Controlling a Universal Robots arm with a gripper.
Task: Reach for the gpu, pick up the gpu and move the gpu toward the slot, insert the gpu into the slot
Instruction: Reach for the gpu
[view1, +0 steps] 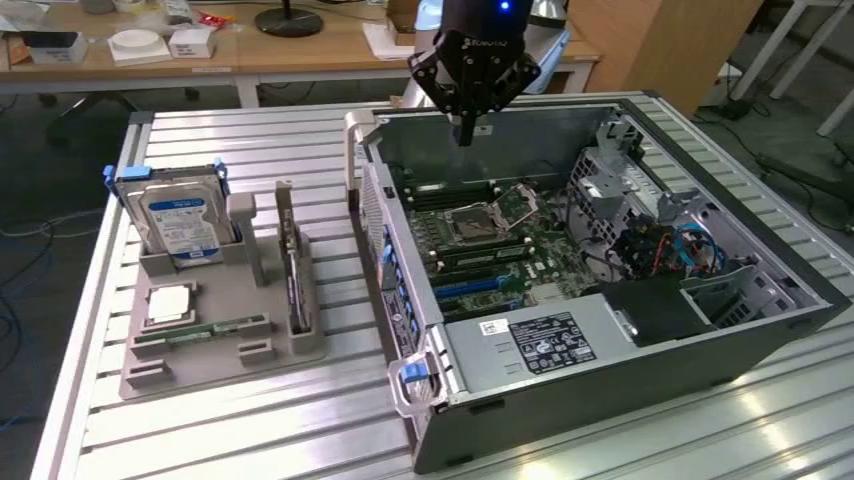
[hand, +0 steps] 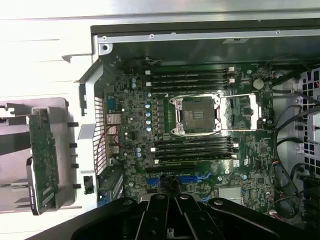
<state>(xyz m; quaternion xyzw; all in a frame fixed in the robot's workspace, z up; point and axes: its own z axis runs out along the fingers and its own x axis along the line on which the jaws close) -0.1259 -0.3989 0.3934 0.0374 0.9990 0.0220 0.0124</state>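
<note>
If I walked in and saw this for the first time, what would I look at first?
Probably the big open computer case on the exterior view's right, with its green motherboard laid bare. Over the case's far end hangs the black gripper. On the exterior view's left, a grey holder carries a hard drive with a blue label and the gpu standing on edge.
</note>
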